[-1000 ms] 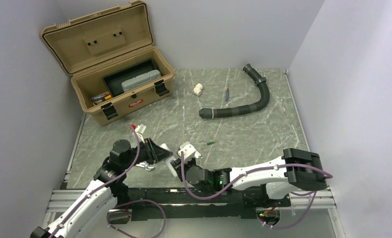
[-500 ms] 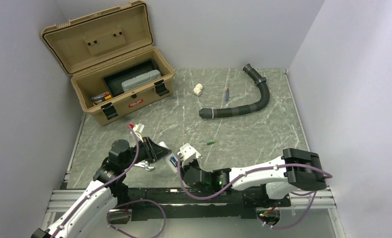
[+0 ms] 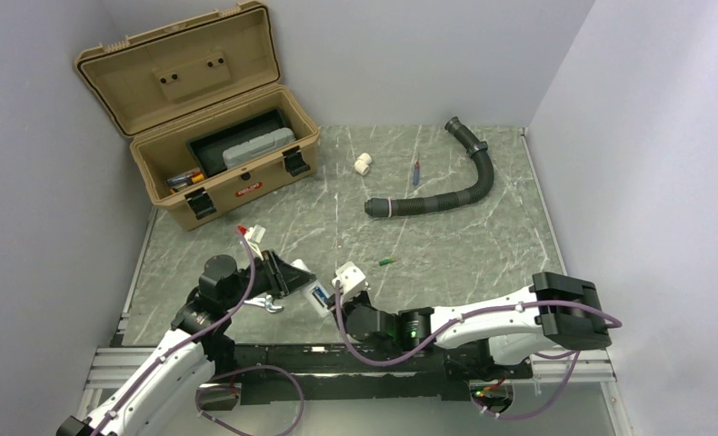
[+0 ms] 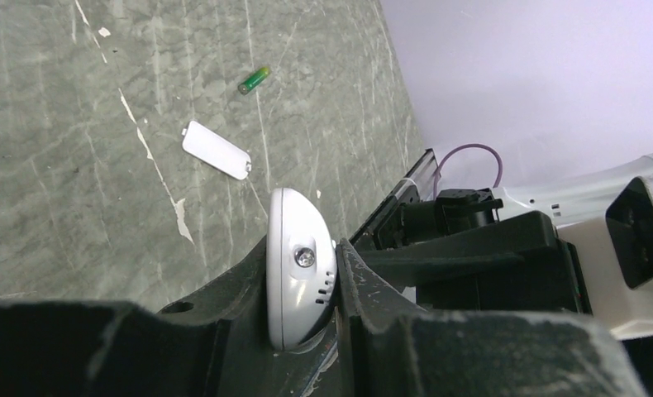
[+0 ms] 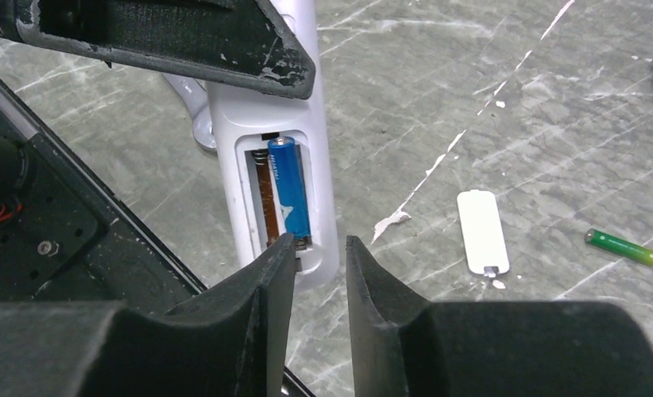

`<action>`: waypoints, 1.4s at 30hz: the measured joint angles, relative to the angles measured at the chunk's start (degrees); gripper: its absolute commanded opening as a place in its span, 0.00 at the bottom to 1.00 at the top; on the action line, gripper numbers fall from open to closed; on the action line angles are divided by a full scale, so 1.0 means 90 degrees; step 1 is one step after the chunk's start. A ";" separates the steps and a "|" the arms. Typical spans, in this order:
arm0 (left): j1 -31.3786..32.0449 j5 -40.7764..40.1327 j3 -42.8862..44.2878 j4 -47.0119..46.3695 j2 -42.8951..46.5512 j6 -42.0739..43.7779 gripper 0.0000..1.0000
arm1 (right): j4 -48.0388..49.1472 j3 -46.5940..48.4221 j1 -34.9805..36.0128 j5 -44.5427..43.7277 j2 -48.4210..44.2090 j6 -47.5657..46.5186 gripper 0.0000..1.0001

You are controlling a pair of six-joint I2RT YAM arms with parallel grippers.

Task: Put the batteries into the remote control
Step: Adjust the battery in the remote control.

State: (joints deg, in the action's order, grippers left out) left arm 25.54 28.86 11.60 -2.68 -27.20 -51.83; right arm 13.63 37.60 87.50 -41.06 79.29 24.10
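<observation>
My left gripper (image 3: 287, 275) is shut on the white remote control (image 4: 301, 277) and holds it on edge well above the table near the front edge. In the right wrist view the remote's (image 5: 269, 141) back is open, and the blue battery (image 5: 289, 197) lies in one slot of the compartment. My right gripper (image 5: 316, 246) is narrowly open and empty, its fingertips just short of the remote's lower end. The green battery (image 5: 622, 247) lies loose on the table to the right; it also shows in the top view (image 3: 387, 262). The white cover piece (image 5: 482, 230) lies between them.
An open tan toolbox (image 3: 219, 173) stands at the back left. A black corrugated hose (image 3: 446, 193), a white pipe fitting (image 3: 363, 163) and a red-and-blue stick (image 3: 416, 172) lie at the back. A small metal piece (image 3: 269, 305) lies under my left gripper.
My right gripper has drawn back a little from the remote, and the blue battery now shows in its compartment. The left gripper has kept the remote nearly still.
</observation>
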 measured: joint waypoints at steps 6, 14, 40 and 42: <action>-0.0007 0.0068 0.0010 -0.0228 -0.0015 -0.0058 0.00 | -0.0046 -0.0308 -0.0012 0.0146 -0.0522 -0.0231 0.34; -0.0007 0.0146 0.0041 -0.0566 -0.0129 -0.0189 0.00 | -0.0051 -0.0508 -0.0012 0.0289 -0.0974 -0.0481 0.35; -0.0007 0.1134 0.0294 -0.0729 -0.0869 0.0015 0.00 | 0.0381 -0.0967 -0.1025 0.4199 -0.3058 -0.4192 0.22; -0.0005 0.1375 0.0386 -0.0719 -0.1071 0.0124 0.00 | 0.0097 -0.0947 -0.1209 0.4743 -0.3283 -0.4590 0.21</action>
State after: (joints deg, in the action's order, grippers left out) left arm 25.50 41.23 15.07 -9.15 -36.84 -50.72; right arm 14.50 29.08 76.62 1.63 49.74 -17.21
